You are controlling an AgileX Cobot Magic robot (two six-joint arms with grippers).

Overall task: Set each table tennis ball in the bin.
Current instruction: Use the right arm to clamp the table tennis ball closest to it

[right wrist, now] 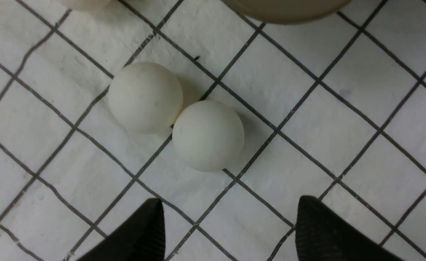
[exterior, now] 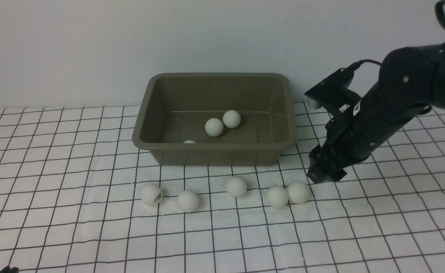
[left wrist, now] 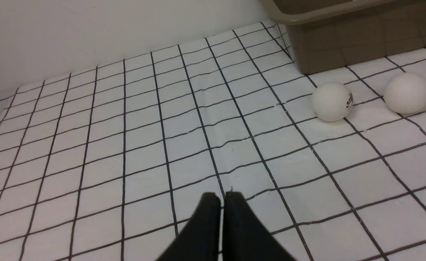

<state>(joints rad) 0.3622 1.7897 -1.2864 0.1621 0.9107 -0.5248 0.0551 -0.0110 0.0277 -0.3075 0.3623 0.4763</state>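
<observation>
Table tennis balls [exterior: 236, 186] in two lots: five loose on the gridded counter [exterior: 55, 227], in a ragged row just near of the bin [exterior: 215, 155]; three inside it already, one half hidden behind the near wall. Rightmost ball [exterior: 298, 192] touching its neighbour [exterior: 277, 196].

Right tool [right wrist: 229, 210] released, jaws spread wider than one ball, nothing between them; hovers low at the right end of the row, pointing at that touching pair. Left tool [left wrist: 222, 197] clenched on nothing, low over the near left of the counter, well apart from the logo ball [left wrist: 332, 101] at the row's left end.

Handling, by judgement only: looks hollow and very light, stiff yet thin-walled, smooth and matte. Round all over, so likely to roll at the slightest nudge and to squirt out of an off-centre pinch. Best taken across the widest girth, pads on opposite sides at mid-height, closing gently. Awkward spot here: hardly any room for a finger between the two touching balls. Safer to straddle the rightmost ball with the pads away from the contact point, or else expect the neighbour to get shoved aside. Worth letting go low inside the bin, to limit bounce
</observation>
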